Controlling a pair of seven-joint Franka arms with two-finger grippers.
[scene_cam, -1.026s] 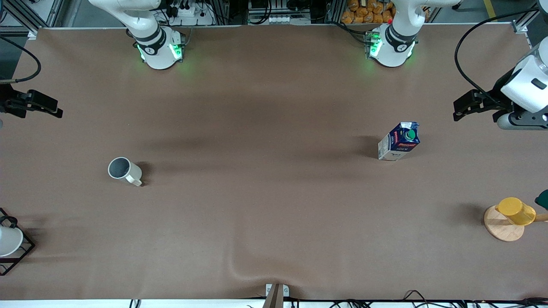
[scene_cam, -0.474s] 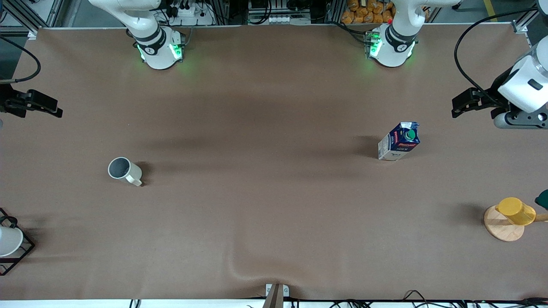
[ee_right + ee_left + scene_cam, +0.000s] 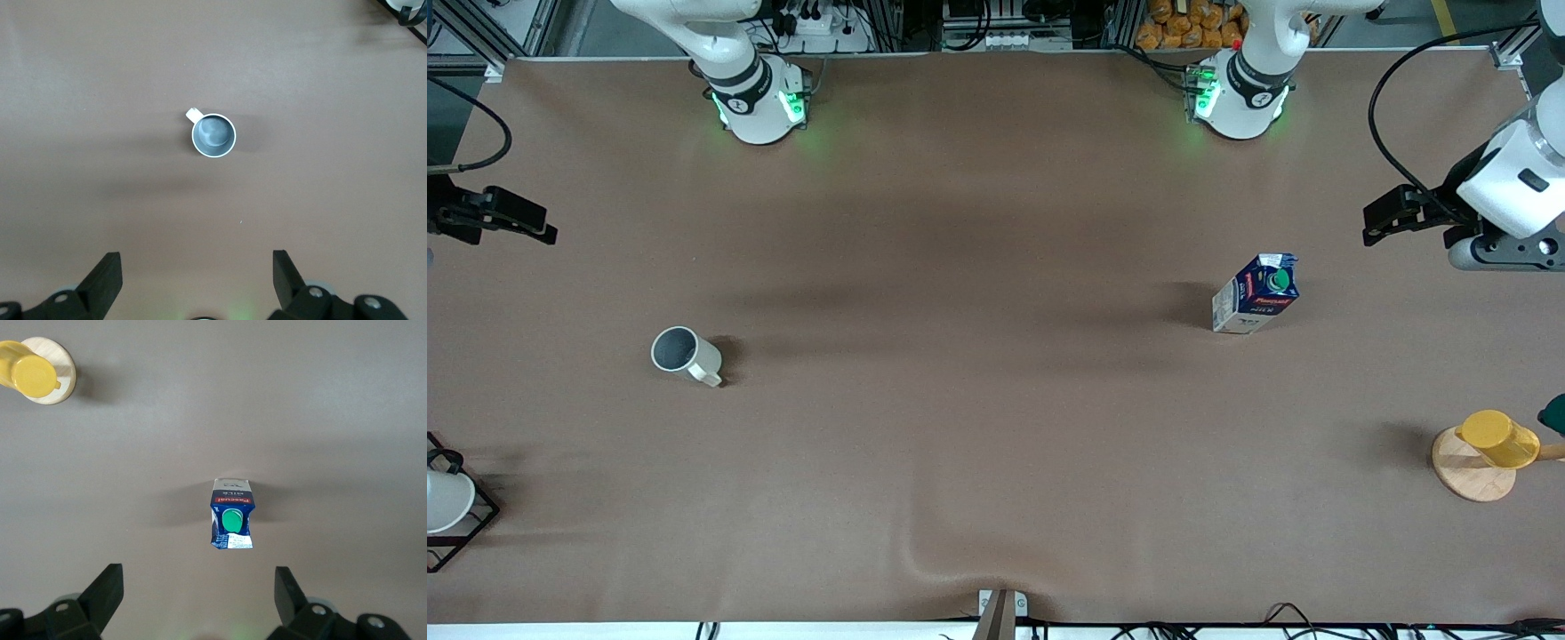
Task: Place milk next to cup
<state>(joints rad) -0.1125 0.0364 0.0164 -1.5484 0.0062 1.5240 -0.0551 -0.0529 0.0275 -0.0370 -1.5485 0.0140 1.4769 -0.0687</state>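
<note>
Nothing is picked up yet: this is the reach for the milk [image 3: 1256,306], which stands upright on the counter [image 3: 996,222] toward the left arm's end, untouched. The cup [image 3: 685,355] sits well apart from it, toward the right arm's end, a little nearer the front camera.

The left gripper [image 3: 199,587] hangs high over the counter near the milk, fingers [image 3: 107,587] spread wide and empty, the carton's green cap showing between them in the left wrist view. The right gripper [image 3: 197,270] waits above the cup, fingers equally wide, holding nothing.

Next, I'd judge, the left gripper must come down over the carton, line its fingers on two flat sides below the gable, and close, then carry it across the whole counter to the cup.

Hard to see: in the front view both grippers sit at the frame's edges, partly cut off. A yellow cup [image 3: 1500,438] on a wooden disc [image 3: 1463,467] and a wire rack [image 3: 463,524] are also clipped at the edges.
</note>
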